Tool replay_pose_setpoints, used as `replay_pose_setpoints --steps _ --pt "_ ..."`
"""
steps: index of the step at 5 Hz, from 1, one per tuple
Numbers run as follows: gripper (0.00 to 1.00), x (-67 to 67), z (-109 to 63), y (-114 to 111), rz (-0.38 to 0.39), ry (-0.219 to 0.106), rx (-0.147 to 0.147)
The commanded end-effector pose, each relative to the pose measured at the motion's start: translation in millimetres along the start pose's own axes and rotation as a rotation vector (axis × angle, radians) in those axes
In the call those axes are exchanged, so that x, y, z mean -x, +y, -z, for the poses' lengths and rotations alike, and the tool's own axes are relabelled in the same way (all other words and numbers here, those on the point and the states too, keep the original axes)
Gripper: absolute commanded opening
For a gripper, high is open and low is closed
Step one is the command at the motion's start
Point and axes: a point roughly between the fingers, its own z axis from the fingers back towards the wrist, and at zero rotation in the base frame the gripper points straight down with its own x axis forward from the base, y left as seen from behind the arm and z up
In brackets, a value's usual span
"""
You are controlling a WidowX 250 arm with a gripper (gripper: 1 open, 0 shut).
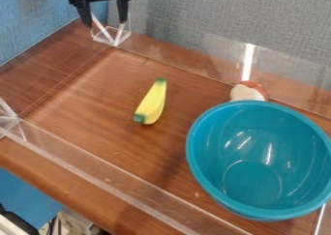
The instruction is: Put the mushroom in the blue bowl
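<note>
Mushroom [249, 91], with its pale stem and brownish-orange cap, sits just behind the blue bowl [260, 161], on the far side of its rim as the camera sees it; part of it is hidden by the bowl, or close to being so, and whether the two touch I cannot tell. The bowl itself stands upright on the brown wooden bench [95, 115], wide and glossy, with bright reflections on its inner wall and nothing visible inside it. To the left of the bowl in the view, apart from it, lies the banana-shaped toy [151, 102], yellow with green ends, slanting so that its upper end leans toward the right. Farther from the bowl, up at the top left of the view, the black claw [105, 15] hangs open, its two dark fingers spread apart with no object between them. It is well away from the bowl and the mushroom alike. Beyond the bowl, a textured grey wall [239, 24] rises behind the bench, with a bright vertical streak of light low on it.
</note>
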Motion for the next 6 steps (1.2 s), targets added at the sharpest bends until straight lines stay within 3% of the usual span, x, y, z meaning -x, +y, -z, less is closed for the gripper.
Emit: replay_pose_setpoints --steps 1,3,5,6 --pt "1.0 -7.0 -22.3 -15 -0.026 -0.075 0.02" --pt "1.0 -7.6 -24.3 -21 0.039 -0.084 0.016" --pt "1.0 -2.4 -19.9 -16 -0.043 -0.116 0.02" --pt "1.0 4.0 -36.8 -22 -0.067 -0.133 0.035"
